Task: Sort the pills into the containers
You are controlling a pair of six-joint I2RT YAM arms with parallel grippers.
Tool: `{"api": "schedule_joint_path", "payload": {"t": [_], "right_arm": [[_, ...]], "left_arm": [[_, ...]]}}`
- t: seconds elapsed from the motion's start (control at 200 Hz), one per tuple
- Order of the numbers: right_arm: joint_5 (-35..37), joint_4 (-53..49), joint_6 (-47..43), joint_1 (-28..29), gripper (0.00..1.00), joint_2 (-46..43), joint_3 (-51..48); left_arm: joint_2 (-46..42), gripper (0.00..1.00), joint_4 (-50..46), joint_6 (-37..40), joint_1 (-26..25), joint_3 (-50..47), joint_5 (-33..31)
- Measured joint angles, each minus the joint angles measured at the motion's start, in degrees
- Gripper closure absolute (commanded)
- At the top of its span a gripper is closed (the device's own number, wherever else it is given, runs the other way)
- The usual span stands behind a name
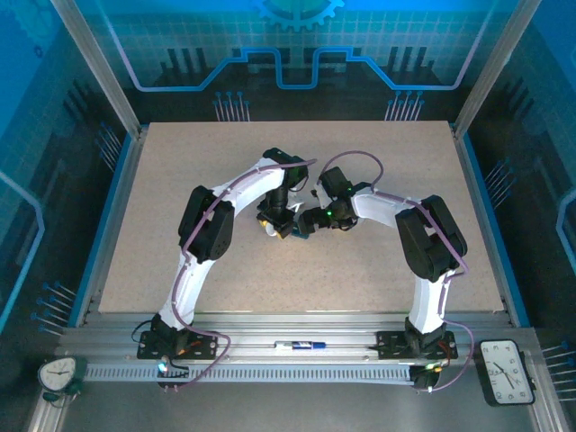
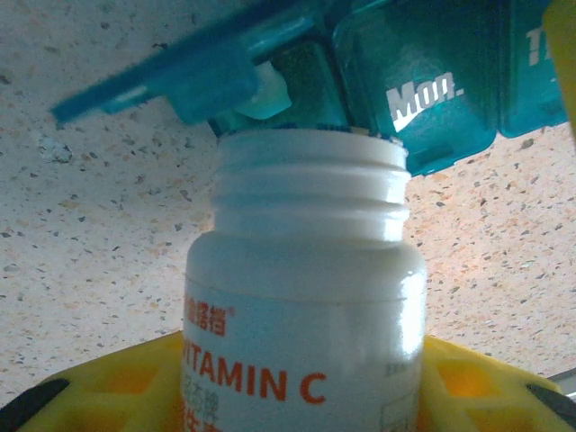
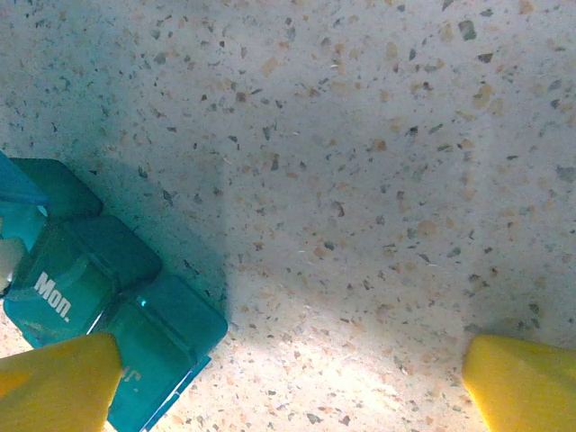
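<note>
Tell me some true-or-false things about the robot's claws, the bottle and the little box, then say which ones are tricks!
1. The left claw holds a white bottle labelled VITAMIN C. True.
2. The bottle has its cap on. False: the cap is off and its threaded neck is bare.
3. The pill box is teal. True.
4. The Mon. lid is flipped open. False: it is shut.
5. The right claw squeezes the pill box. False: it is wide open and grips nothing.
</note>
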Motion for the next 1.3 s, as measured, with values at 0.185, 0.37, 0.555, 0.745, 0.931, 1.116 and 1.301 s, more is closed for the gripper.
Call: {"api": "schedule_joint_path", "payload": {"t": [0.185,0.37,0.555,0.745,0.931,1.116,1.301], "right_arm": [[0.0,-0.2,0.0,0.0,0.0,0.1,0.2],[-0.1,-0.3,0.0,0.0,0.0,0.2,0.3],[-0.1,-0.3,0.0,0.0,0.0,0.2,0.3],[-0.2,-0.3,0.0,0.0,0.0,0.2,0.3],[-0.2,-0.3,0.0,-0.1,0.0,0.2,0.3],[-0.4,-0.3,0.0,-0.3,0.0,0.2,0.3],[-0.5,-0.4,0.0,-0.3,0.0,0.3,0.3]], "left_arm": [[0.2,1.0,-0.7,0.0,-0.2,0.3,-0.4],[0.5,1.0,-1.2,0.0,-0.3,0.7,-0.6],[0.7,1.0,-1.6,0.3,-0.3,1.1,-0.7],[1.6,1.0,-2.8,1.0,-0.4,2.6,-1.4],[2.5,1.0,-3.8,1.1,-0.5,4.0,-1.9],[2.7,1.0,-4.2,1.1,-0.6,4.5,-2.6],[2.9,1.0,-4.6,1.1,-0.6,4.8,-3.0]]}}
